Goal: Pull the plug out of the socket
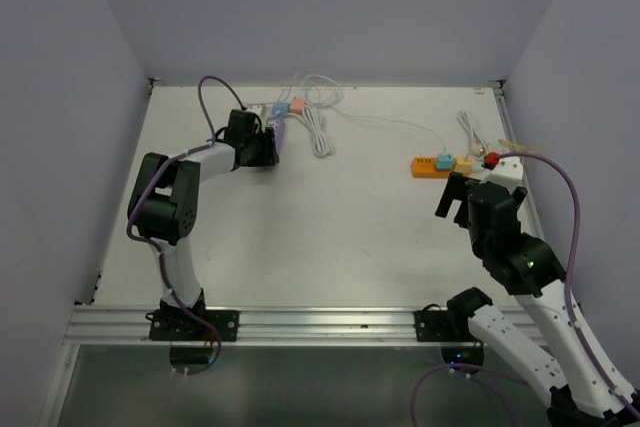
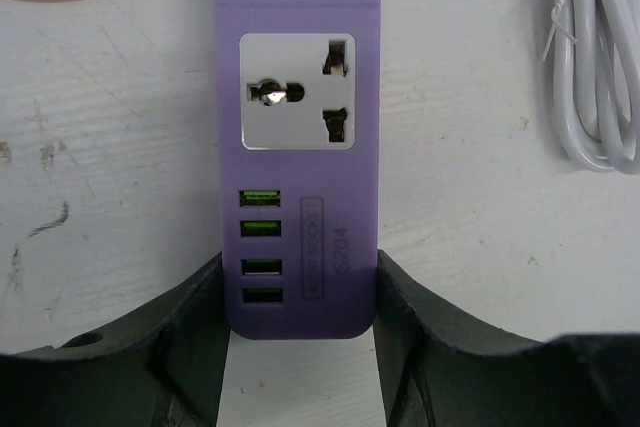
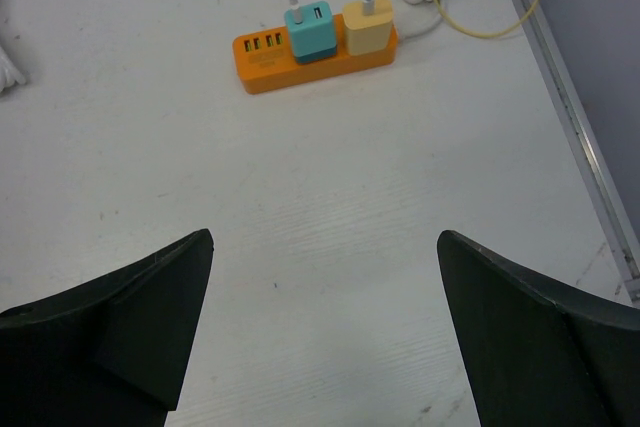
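Note:
A purple power strip (image 2: 300, 147) lies at the back left of the table (image 1: 300, 227); a pink plug (image 1: 297, 104) and a blue plug (image 1: 281, 107) sit at its far end. My left gripper (image 2: 300, 297) is shut on the strip's near end, with both fingers against its sides. An orange power strip (image 3: 315, 52) carries a teal plug (image 3: 310, 29) and a yellow plug (image 3: 369, 25), both with cables. My right gripper (image 3: 325, 247) is open and empty, above the table just in front of the orange strip (image 1: 432, 164).
A coiled white cable (image 1: 318, 132) lies right of the purple strip and also shows in the left wrist view (image 2: 590, 57). Loose cables sit by the orange strip. The table's right rail (image 3: 575, 117) is close.

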Controlling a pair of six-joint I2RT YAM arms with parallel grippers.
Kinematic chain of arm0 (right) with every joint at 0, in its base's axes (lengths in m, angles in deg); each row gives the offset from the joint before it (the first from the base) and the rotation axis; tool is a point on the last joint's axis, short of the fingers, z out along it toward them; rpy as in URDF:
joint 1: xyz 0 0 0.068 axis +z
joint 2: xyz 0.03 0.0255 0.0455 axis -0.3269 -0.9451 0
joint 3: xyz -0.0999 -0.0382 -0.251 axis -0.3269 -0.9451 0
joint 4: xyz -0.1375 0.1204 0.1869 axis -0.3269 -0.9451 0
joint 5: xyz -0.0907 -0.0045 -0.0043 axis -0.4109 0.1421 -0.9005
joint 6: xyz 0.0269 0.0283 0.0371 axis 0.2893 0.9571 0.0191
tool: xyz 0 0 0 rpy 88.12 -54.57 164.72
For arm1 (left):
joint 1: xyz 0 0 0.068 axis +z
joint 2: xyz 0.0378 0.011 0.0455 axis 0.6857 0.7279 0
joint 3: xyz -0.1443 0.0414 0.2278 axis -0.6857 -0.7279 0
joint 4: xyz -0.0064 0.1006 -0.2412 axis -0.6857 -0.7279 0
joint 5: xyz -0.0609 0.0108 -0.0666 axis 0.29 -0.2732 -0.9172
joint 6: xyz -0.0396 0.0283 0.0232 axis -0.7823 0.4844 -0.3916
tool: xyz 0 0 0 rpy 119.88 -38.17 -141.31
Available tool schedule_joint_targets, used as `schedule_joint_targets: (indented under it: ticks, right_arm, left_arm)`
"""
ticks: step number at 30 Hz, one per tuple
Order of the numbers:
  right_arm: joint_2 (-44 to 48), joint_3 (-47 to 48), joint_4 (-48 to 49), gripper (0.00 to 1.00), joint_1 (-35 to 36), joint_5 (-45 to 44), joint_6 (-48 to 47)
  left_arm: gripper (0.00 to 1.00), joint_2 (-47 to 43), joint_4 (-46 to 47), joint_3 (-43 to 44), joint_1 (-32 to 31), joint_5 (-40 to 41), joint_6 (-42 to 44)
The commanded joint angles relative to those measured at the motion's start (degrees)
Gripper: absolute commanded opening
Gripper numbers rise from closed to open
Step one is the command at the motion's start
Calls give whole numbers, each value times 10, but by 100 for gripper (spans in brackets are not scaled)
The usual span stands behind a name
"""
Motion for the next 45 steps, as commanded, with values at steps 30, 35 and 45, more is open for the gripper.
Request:
schedule_joint_targets:
  ticks: [30,35,45]
  right_arm:
    - [-272,45,134,80,-100,23,30]
    - [-345,82,158,80,-147,47,59]
    - [-456,127,259,71,-203,98,47]
  left_arm:
    - [99,-553,-87,-243,16,-49,128]
    - [99,-565,-71,-267,16,-69,141]
    - [99,-549,-75,-264,16,-71,143]
